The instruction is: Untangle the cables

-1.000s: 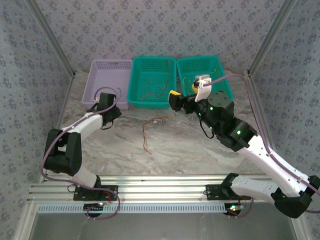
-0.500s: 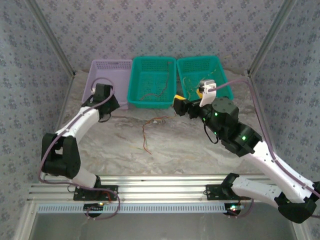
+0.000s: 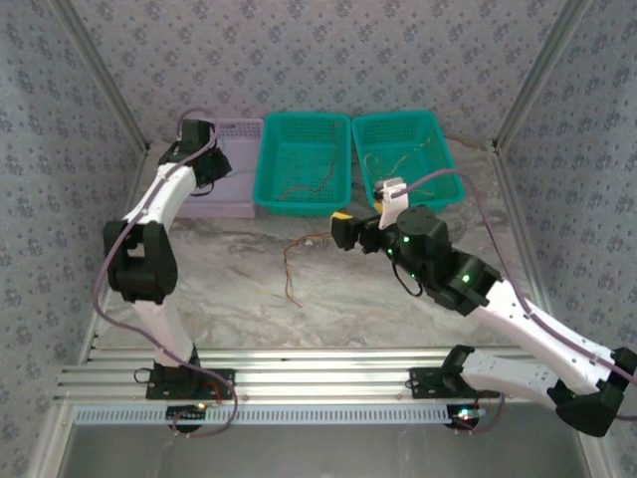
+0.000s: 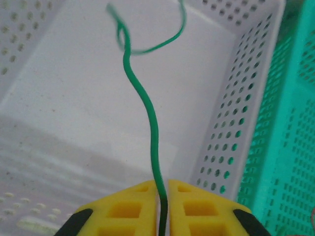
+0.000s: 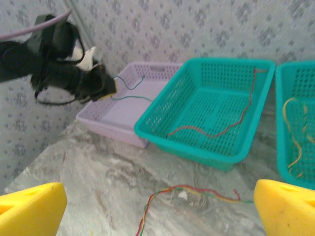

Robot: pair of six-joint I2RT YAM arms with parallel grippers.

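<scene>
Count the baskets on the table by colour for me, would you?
Lilac basket: 1
Teal baskets: 2, the middle one and the right one
Total: 3 baskets

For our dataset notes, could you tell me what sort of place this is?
Likely a robot test booth: patterned wall panels enclose a marble-look table, with an aluminium rail along its near edge.

Blurred far loop of green cable, partly beyond top edge.
</scene>
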